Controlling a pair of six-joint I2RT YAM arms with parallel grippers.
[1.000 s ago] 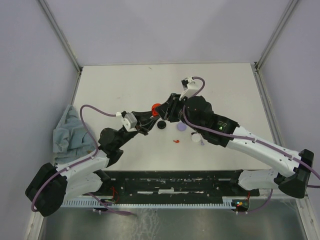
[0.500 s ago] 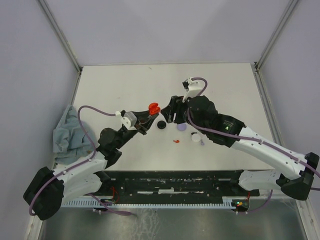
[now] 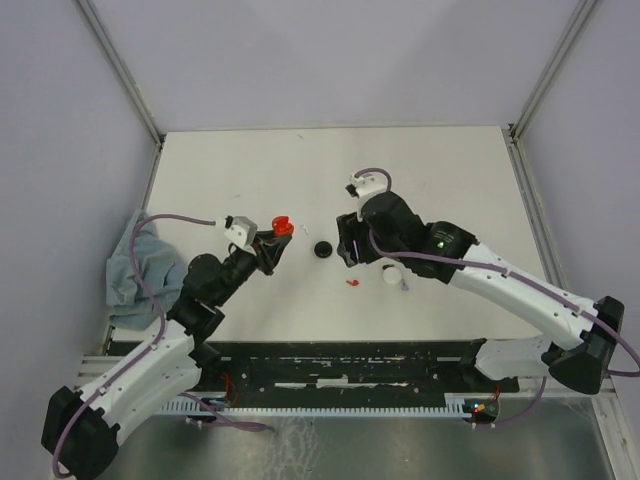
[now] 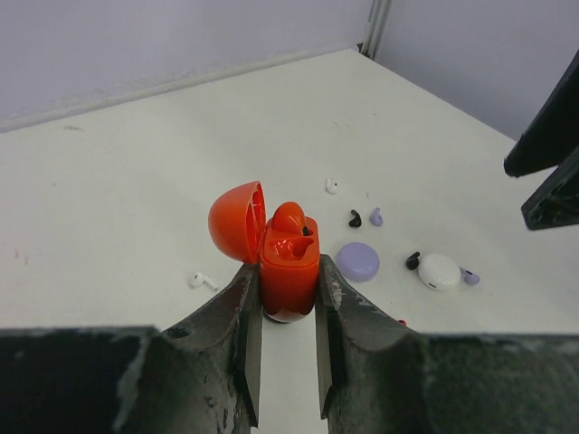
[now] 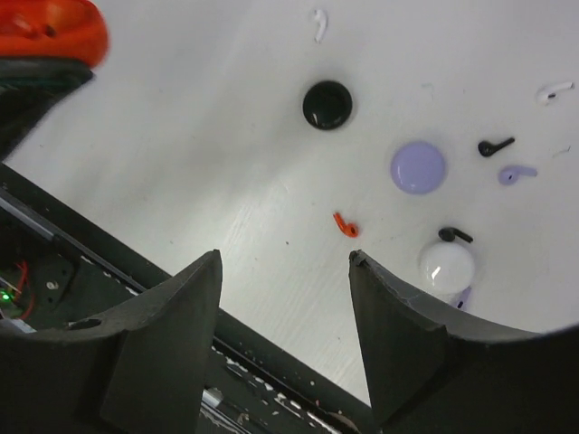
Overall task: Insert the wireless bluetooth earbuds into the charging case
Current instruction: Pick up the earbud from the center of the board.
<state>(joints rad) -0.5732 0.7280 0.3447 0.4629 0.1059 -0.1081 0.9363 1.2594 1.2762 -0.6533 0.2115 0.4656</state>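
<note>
While one red bud (image 4: pixel 289 219) looks already seated in the open red case (image 4: pixel 291 267), the loose red earbud (image 5: pixel 345 224) lies on the table (image 5: pixel 226 136) near the lavender case (image 5: pixel 418 167); left gripper (image 4: pixel 288 285) is clamped on the red case, lid up, likely to present the free slot; right gripper (image 5: pixel 285 262) hovers above, fingers apart and empty, probably for the pick.
</note>
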